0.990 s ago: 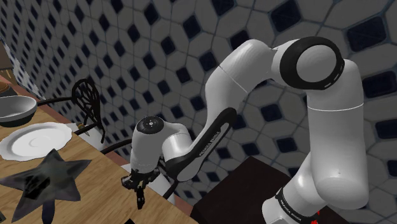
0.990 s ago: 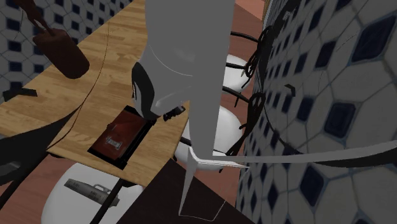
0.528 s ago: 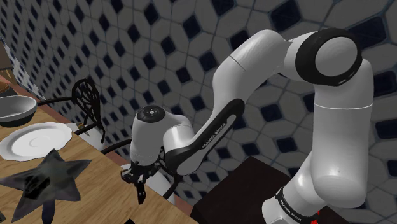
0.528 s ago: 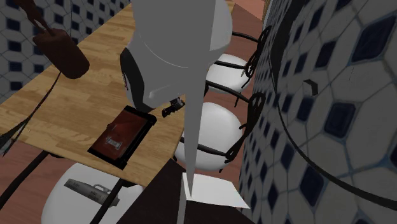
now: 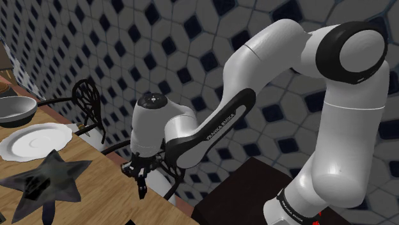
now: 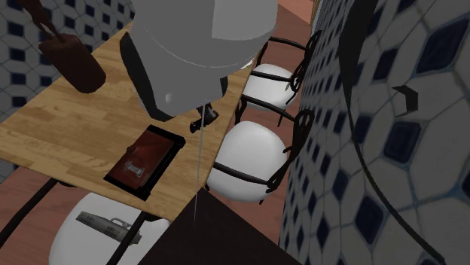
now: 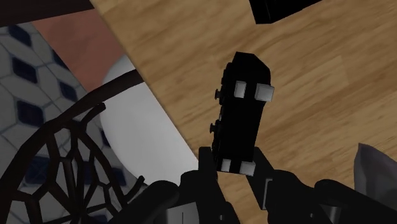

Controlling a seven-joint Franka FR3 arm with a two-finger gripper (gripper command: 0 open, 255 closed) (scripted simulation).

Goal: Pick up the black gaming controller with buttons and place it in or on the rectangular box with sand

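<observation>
Black gaming controller (image 7: 240,121) pinched between the gripper (image 7: 234,168) fingers above the wooden table (image 7: 318,95).
Close beside it are the table's edge and a white chair seat (image 7: 137,127) with a black wire back. In the second exterior view the arm's grey bulk (image 6: 196,45) covers the upper centre of the table, and the reddish rectangular box (image 6: 143,159) lies at lower left. A dark star (image 5: 45,179) sits lower left in the shoulder view.

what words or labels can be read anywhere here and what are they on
"FRANKA EMIKA": white lettering along the forearm, shoulder view.
Lettering on the arm's lowest link: too small to read.
Pale label on the reddish-brown box: too small to read.
Controller: pale buttons, no text.
</observation>
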